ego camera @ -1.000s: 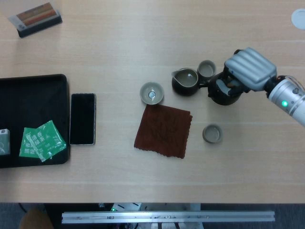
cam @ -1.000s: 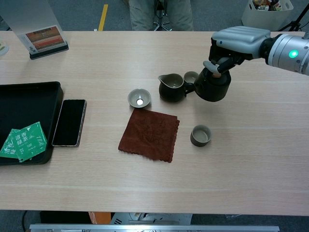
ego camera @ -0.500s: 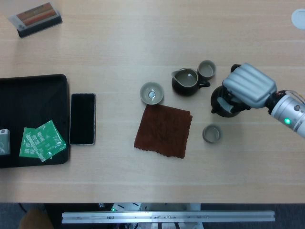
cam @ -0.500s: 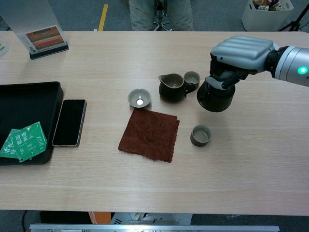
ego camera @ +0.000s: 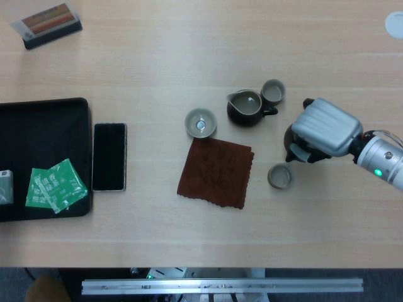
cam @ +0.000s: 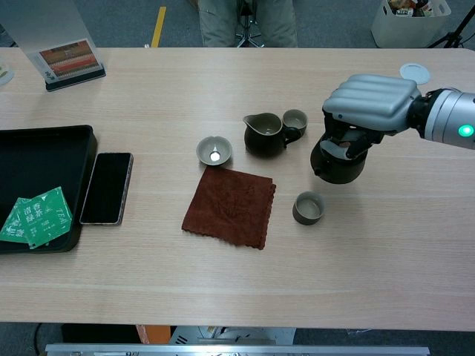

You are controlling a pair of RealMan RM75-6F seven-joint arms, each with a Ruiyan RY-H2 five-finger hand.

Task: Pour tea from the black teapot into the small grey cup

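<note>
Your right hand point(cam: 369, 104) grips black teapot point(cam: 338, 159) from above, fingers wrapped over its top, pot lifted off table point(cam: 223, 282). Teapot hangs just behind and slightly right of small grey cup point(cam: 308, 208), near it. Brown cloth point(cam: 230, 205) lies left of cup. Dark pitcher point(cam: 263, 135) and second cup point(cam: 295, 119) sit further back. Left hand out of sight.

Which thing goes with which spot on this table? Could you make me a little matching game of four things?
Things:
1. black teapot
2. phone
3. green packets
4. brown cloth

Places:
A. in the black tray
B. held by the right hand
C. on the table beside the tray
D. in front of the small bowl

Pairs: 1-B, 2-C, 3-A, 4-D
</note>
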